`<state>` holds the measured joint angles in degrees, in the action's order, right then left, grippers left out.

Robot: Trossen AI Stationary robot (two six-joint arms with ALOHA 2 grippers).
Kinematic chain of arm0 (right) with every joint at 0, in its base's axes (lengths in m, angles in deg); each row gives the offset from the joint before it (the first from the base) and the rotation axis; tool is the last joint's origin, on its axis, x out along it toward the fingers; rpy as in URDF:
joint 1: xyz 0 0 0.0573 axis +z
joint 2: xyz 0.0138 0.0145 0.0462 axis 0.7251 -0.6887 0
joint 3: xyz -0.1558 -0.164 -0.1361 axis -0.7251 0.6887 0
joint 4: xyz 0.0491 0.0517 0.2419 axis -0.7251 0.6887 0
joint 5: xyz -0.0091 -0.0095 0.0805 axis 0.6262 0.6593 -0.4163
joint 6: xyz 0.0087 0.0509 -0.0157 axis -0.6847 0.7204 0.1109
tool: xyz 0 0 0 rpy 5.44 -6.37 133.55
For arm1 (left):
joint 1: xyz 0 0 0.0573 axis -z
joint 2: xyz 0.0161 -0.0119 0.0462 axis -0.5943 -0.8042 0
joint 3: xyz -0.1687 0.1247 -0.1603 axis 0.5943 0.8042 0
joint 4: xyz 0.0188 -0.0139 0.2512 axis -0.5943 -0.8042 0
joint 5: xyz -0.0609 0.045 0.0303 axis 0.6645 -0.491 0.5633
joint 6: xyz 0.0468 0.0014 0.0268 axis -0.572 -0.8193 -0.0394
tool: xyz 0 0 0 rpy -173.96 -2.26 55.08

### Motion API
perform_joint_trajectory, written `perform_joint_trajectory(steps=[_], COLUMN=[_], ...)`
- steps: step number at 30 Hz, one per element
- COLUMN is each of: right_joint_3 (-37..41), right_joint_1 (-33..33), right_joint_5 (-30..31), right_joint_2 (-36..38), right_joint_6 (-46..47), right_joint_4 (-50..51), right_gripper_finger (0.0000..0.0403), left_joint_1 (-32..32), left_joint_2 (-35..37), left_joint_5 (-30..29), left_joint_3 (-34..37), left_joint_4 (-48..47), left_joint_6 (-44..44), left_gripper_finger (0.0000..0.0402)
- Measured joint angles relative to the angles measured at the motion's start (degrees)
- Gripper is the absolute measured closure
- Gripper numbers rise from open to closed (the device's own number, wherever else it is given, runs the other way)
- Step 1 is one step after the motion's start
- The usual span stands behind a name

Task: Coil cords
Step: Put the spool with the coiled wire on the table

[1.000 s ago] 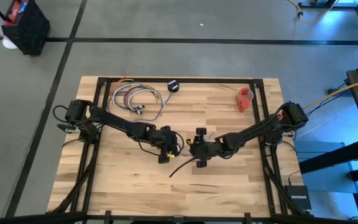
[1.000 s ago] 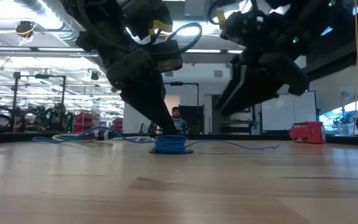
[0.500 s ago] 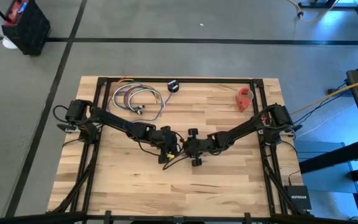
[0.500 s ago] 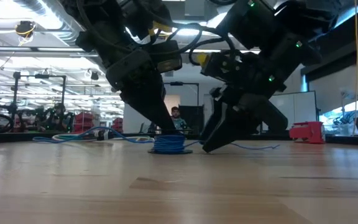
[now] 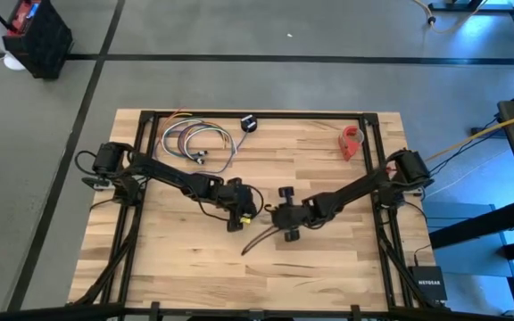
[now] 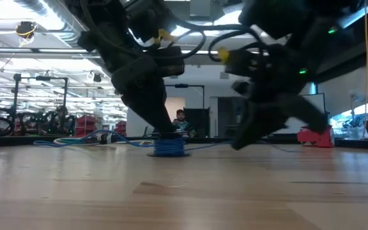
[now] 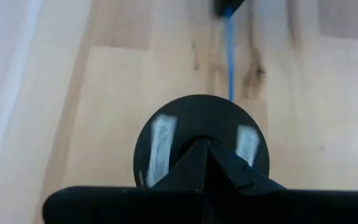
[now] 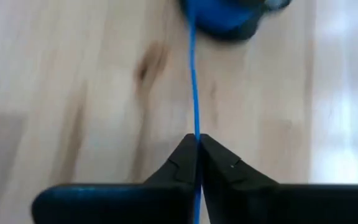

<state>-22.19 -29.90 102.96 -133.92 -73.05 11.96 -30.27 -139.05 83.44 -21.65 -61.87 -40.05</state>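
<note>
Your left gripper [image 7: 207,144] has its dark fingers pressed together on the round black puck [image 7: 201,140] at mid-bench, pinning it to the pale, grainy wood of the bench [image 5: 328,259]. Thin blue cord [image 8: 194,93] is wound into a small coil [image 6: 169,147] there, and one taut strand runs from it to your right gripper [image 8: 197,146], whose tapered fingers are pinched on that strand just beside the coil.
</note>
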Motion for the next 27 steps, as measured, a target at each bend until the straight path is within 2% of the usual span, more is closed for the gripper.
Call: perform_joint_trajectory(steps=[3,18,27], right_joint_3=[0.0,-0.12,-0.12], right_joint_1=[2.25,15.26,23.19], right_joint_5=[0.07,1.84,-4.25], right_joint_2=[1.28,2.54,7.4], right_joint_6=[3.92,27.52,42.46], right_joint_4=[6.3,37.77,53.62], right_gripper_finger=[0.0396,0.0392,0.0388], left_joint_1=[-0.02,0.0,0.02], left_joint_2=[0.02,0.0,-0.05], left_joint_5=[-1.56,-1.67,-1.53], left_joint_3=[-0.04,0.07,0.07], left_joint_4=[-2.11,-8.09,-9.58], left_joint_6=[0.84,3.88,5.39], left_gripper_finger=[0.0401,0.0401,0.0402])
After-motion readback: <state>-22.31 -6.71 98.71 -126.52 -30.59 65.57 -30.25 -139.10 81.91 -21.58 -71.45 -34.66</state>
